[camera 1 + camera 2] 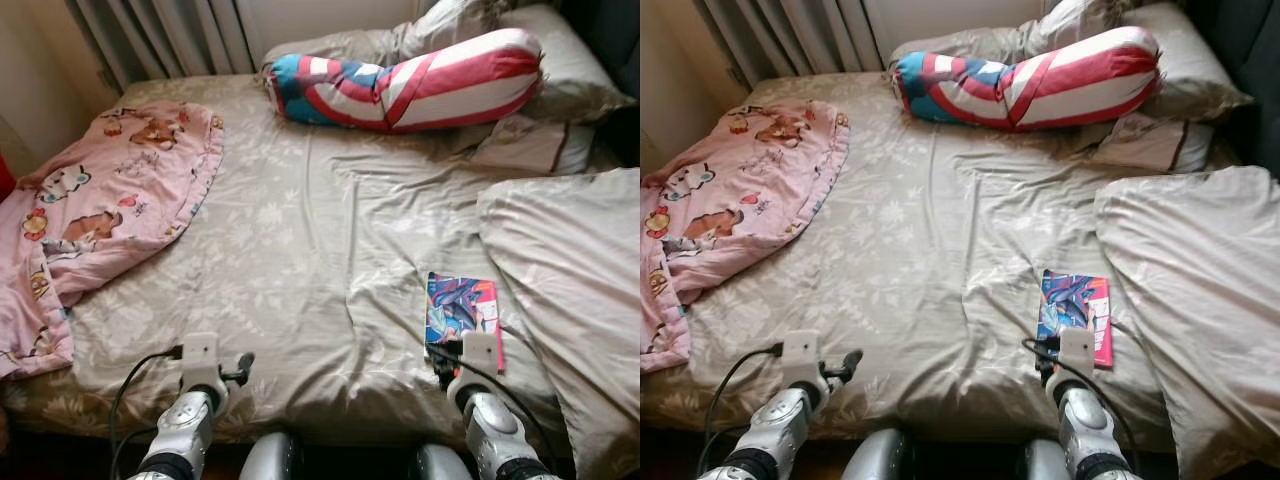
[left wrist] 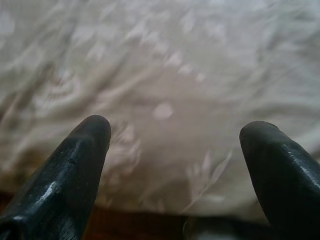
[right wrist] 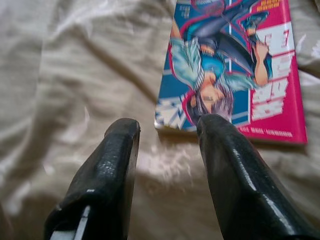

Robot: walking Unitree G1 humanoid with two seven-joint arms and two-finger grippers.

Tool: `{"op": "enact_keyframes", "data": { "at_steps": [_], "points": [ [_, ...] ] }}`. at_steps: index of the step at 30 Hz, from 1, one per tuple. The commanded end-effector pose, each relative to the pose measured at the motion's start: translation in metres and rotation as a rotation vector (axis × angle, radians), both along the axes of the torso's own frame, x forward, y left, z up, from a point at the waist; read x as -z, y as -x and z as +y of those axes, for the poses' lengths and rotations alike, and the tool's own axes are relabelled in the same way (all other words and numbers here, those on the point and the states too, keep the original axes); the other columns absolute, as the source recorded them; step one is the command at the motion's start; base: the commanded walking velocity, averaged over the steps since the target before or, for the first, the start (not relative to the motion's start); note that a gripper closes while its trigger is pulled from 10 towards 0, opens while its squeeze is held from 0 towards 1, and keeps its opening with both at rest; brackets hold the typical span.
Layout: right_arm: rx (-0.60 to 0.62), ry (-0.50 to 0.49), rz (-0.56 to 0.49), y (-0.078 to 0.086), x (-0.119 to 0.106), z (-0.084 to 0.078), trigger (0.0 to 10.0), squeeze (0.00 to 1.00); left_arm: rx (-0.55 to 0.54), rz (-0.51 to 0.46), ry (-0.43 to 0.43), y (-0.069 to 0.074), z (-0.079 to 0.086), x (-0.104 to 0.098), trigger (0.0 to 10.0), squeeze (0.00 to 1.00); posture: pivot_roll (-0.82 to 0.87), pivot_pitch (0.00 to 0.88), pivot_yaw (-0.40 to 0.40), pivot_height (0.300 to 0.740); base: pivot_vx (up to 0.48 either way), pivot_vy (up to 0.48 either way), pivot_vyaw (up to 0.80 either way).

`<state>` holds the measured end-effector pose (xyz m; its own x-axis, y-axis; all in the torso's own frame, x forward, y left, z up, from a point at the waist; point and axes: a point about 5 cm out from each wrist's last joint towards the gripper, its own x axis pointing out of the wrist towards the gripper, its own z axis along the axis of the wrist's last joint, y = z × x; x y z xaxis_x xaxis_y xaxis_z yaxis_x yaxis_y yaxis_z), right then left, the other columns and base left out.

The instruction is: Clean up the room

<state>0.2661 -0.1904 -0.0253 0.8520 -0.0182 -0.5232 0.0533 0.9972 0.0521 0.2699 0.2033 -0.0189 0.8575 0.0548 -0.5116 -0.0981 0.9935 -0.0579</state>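
Book (image 1: 462, 312) flat on bed (image 1: 300, 230) near its front edge, beside rumpled duvet (image 1: 575, 290) | right tool (image 3: 167, 130) narrowly parted, tips just short of book | left tool (image 2: 175, 135) wide over bare sheet.

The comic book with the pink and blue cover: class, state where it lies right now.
The comic book lies flat on the beige bedsheet, on the robot's right, just ahead of the right claw, beside the rumpled beige duvet.
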Motion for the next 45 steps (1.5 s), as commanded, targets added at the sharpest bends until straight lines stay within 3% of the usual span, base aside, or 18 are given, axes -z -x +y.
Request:
{"op": "enact_keyframes", "data": {
  "at_steps": [1, 10, 12, 21, 37, 43, 45],
  "points": [
    [-0.011, 0.001, 0.053, 0.009, 0.009, 0.004, 10.0, 0.00, -0.038, 0.080, -0.012, 0.016, 0.011, 0.013, 10.0, 0.00, -0.10, 0.042, 0.081, 0.646, 0.000, 0.000, 0.00],
    [0.053, -0.003, 0.203, 0.039, 0.033, 0.003, 10.0, 0.00, -0.065, 0.190, -0.015, 0.035, 0.011, 0.029, 10.0, 0.00, -0.09, 0.019, 0.061, 0.646, 0.000, 0.000, 0.00],
    [0.073, -0.039, 0.259, 0.054, 0.043, 0.008, 10.0, 0.00, -0.047, 0.210, -0.040, 0.038, 0.009, 0.032, 10.0, 0.00, -0.10, 0.015, 0.064, 0.671, 0.000, 0.000, 0.00],
    [0.054, -0.034, 0.332, 0.074, 0.054, 0.007, 10.0, 0.00, -0.042, 0.245, -0.045, 0.044, 0.007, 0.037, 10.0, 0.00, -0.11, 0.015, 0.064, 0.726, 0.000, 0.000, 0.00],
    [0.028, -0.014, 0.359, 0.082, 0.057, 0.000, 10.0, 0.00, 0.004, 0.298, -0.082, 0.052, 0.001, 0.043, 10.0, 0.00, -0.12, 0.000, 0.054, 0.740, 0.000, 0.000, 0.00],
    [0.020, 0.016, 0.386, 0.093, 0.061, -0.005, 10.0, 0.00, 0.000, 0.333, -0.070, 0.056, -0.001, 0.047, 10.0, 0.00, -0.13, 0.000, 0.046, 0.740, 0.000, 0.000, 0.00],
    [0.029, 0.017, 0.378, 0.101, 0.062, -0.014, 10.0, 0.00, 0.007, 0.332, -0.072, 0.057, -0.004, 0.047, 10.0, 0.00, -0.13, 0.000, 0.034, 0.740, 0.000, 0.000, 0.00]
  ]
}}
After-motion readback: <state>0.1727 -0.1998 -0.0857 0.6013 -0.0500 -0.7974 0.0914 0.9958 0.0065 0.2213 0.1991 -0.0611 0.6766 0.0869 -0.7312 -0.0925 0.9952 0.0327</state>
